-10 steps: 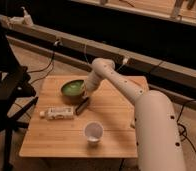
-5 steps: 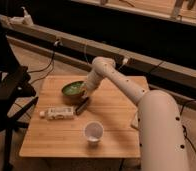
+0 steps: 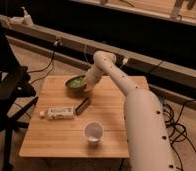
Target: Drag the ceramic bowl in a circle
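Observation:
The ceramic bowl [image 3: 75,83] is round, shallow and glossy green with a darker rim. It sits on the wooden table [image 3: 56,142] near the far edge, left of centre. My gripper [image 3: 85,86] is at the bowl's right rim, reaching down from the white arm [image 3: 141,115] that arches in from the lower right. The gripper's tip is partly hidden against the bowl.
A small white cup [image 3: 93,132] stands near the table's front. A dark flat bar [image 3: 82,105] and a white tube [image 3: 58,113] lie in front of the bowl. A black chair [image 3: 8,90] stands to the left. Cables run along the floor behind.
The bowl and the gripper have shifted slightly to the right and toward the table's far edge. The cup, tube and dark bar have not moved.

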